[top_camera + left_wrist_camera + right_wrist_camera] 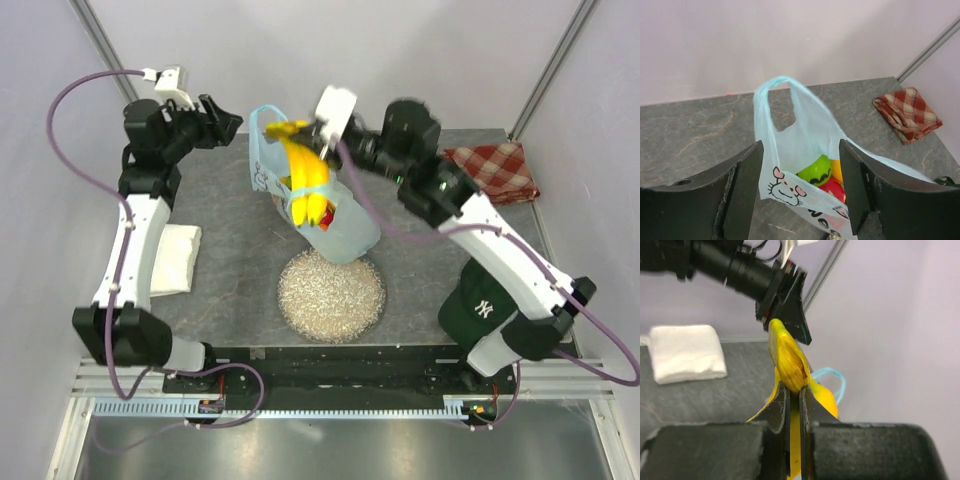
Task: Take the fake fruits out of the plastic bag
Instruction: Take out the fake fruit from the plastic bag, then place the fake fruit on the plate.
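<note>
Near the top centre of the overhead frame, the right gripper [318,128] is pinching the banana bunch [305,170] tightly, holding it half out of the blue bag [348,238]. At upper left, the left gripper [228,120] is hanging open beside the bag. A green fruit [815,171] and a red fruit [832,187] are sitting inside, so most of the emptying is left.

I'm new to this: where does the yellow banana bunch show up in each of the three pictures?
Top external: upper centre, banana bunch over the plastic bag.
Left wrist: not in it.
Right wrist: centre, pinched in the right arm's jaws.
Shared landmark: the plastic bag, middle of the left wrist view, handle loop behind the bananas in the right wrist view.
</note>
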Motion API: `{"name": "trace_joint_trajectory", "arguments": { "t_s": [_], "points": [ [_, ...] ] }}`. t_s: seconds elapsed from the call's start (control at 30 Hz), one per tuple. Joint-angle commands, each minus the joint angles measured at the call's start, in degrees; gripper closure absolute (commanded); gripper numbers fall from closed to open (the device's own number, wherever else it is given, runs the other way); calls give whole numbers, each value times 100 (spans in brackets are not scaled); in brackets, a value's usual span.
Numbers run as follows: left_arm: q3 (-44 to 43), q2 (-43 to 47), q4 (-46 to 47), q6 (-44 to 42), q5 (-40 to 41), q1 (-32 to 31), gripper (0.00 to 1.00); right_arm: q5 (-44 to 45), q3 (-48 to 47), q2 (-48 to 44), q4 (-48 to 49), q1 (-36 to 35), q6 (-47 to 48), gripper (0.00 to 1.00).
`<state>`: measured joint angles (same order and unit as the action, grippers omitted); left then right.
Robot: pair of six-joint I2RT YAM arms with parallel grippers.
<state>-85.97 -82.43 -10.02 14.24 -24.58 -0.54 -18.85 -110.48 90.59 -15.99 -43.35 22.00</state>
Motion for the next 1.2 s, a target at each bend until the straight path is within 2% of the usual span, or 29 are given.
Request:
{"name": "trace_joint_trajectory", "arguments": {
  "t_s": [0.0, 0.1, 0.2, 0.37, 0.43, 0.57, 0.7, 0.73, 0.77, 0.8, 0.83, 0.93, 0.97, 1.07, 1.17],
  "points": [
    [422, 684, 79, -70, 50, 27, 30, 1427, 1605, -428, 1703, -314, 2377, 100],
    [625, 904, 71, -62, -64, 27, 30, 2024, 1949, -261, 2045, -314, 2930, 100],
    [827, 1106, 62, -35, -135, 36, 30, 2376, 2196, -191, 3124, -314, 3344, 100],
    [1083, 1326, 53, -35, -56, 36, 30, 2632, 1285, 362, 3663, -340, 3697, 100],
    [1118, 1361, 62, -62, -12, 45, 30, 2685, 968, 433, 3779, -411, 3435, 100],
    [1135, 1467, 44, -114, 67, 36, 30, 2475, -6, 364, 2998, -761, 2425, 100],
    [1293, 1555, -87, -237, 392, 256, 30, 1957, -404, 91, 1856, -1568, 1634, 100],
    [1346, 1564, -123, -255, 384, 325, 30, 1416, -492, 47, 1584, -1667, 1058, 100],
    [1399, 1555, -166, -246, 384, 361, 30, 1219, -588, -40, 868, -1842, 817, 100],
    [1408, 1537, -289, -246, 366, 387, 30, 1000, -537, -93, 573, -1922, 623, 100],
    [1408, 1529, -333, -238, 340, 431, 30, 649, -423, -172, 318, -1992, 526, 100],
    [1373, 1537, -404, -246, 278, 440, 30, 322, 586, -541, -333, -2063, 594, 100],
    [1373, 1555, -395, -246, 278, 440, 30, 86, 1032, -629, -735, -2063, 987, 100],
    [1355, 1634, -404, -237, 252, 440, 30, 152, 1816, -613, -1168, -2063, 1289, 100],
    [1408, 1765, -413, -246, 217, 440, 30, 277, 2387, -411, -1048, -2072, 1359, 100]
  ]
}}
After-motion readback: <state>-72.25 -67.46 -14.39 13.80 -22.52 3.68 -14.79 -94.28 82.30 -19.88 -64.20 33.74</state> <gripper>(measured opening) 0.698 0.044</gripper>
